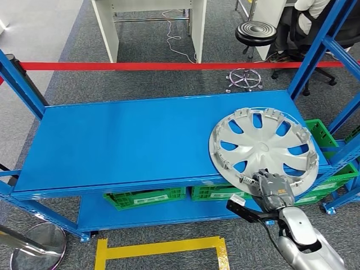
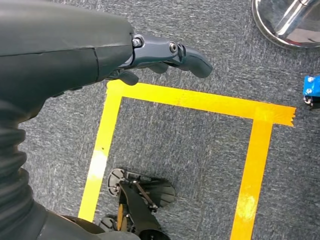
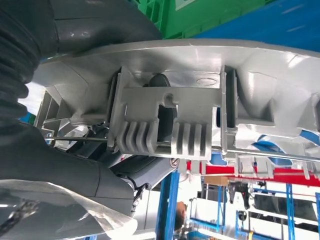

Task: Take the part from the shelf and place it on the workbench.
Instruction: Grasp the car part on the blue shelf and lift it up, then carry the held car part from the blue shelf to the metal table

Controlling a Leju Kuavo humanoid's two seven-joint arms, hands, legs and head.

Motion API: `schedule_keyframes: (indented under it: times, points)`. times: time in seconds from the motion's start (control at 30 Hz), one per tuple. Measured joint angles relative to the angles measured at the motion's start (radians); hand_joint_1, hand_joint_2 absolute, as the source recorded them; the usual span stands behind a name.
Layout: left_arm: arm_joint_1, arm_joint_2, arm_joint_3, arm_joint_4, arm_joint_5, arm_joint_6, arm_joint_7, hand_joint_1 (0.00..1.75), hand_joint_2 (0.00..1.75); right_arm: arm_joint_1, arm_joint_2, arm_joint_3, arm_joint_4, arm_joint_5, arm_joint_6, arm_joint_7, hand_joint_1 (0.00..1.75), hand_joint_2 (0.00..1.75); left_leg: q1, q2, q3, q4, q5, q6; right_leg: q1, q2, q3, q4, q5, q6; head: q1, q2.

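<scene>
The blue shelf point(image 1: 127, 135) carries the silver wheel cover point(image 1: 263, 147) at its right end, overhanging the front edge, so the pick-up is in hand and lifting it clear comes next. The right hand point(image 1: 271, 191) has its fingers point(image 3: 162, 82) closed on the cover's near rim. The left hand point(image 2: 151, 52) hangs over the floor, fingers nearly straight, holding nothing.

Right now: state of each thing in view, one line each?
Hubcap: lies inner side up on the shelf's right end, near rim gripped.
Right hand: grips the hubcap's rim.
Left hand: holds nothing, hangs over the floor.
Blue shelf: top deck carries the hubcap.
Green crates: on the lower deck.
</scene>
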Motion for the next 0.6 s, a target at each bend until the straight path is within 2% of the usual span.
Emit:
schedule_keyframes:
  times: [0.1, 0.3, 0.43, 0.6]
  points:
    - [0.0, -0.004, 0.0, 0.0, -0.005, 0.004, 0.0, 0.0, 1.75, 0.011, 0.0, 0.0, -0.02, 0.073, -0.076, -0.005, 1.75, 1.75, 0.0, 0.0, 0.0, 0.0, 0.0, 0.0, 0.0, 0.0, 0.0, 0.0, 0.0, 0.0, 0.0, 0.0]
    - [0.006, -0.014, -0.001, -0.007, -0.021, 0.004, 0.004, 0.0, 1.75, 0.049, 0.006, -0.015, -0.138, 0.302, -0.307, -0.027, 1.75, 1.75, 0.0, 0.0, -0.003, 0.0, 0.0, 0.0, 0.0, 0.0, -0.003, 0.0, 0.0, 0.0, 0.0, 0.0]
    - [0.012, -0.019, -0.004, -0.019, -0.03, -0.001, -0.003, 0.0, 1.75, 0.07, 0.007, -0.054, -0.241, 0.395, -0.37, -0.054, 1.75, 1.75, 0.0, 0.0, -0.005, 0.0, 0.0, 0.0, 0.0, 0.0, -0.005, 0.0, 0.0, 0.0, 0.0, 0.0]
    - [0.013, -0.022, -0.011, -0.025, -0.039, -0.003, -0.004, 0.0, 1.75, 0.075, 0.007, -0.093, -0.296, 0.43, -0.414, -0.076, 1.75, 1.75, 0.0, 0.0, -0.005, 0.0, 0.0, 0.0, 0.0, 0.0, -0.005, 0.0, 0.0, 0.0, 0.0, 0.0]
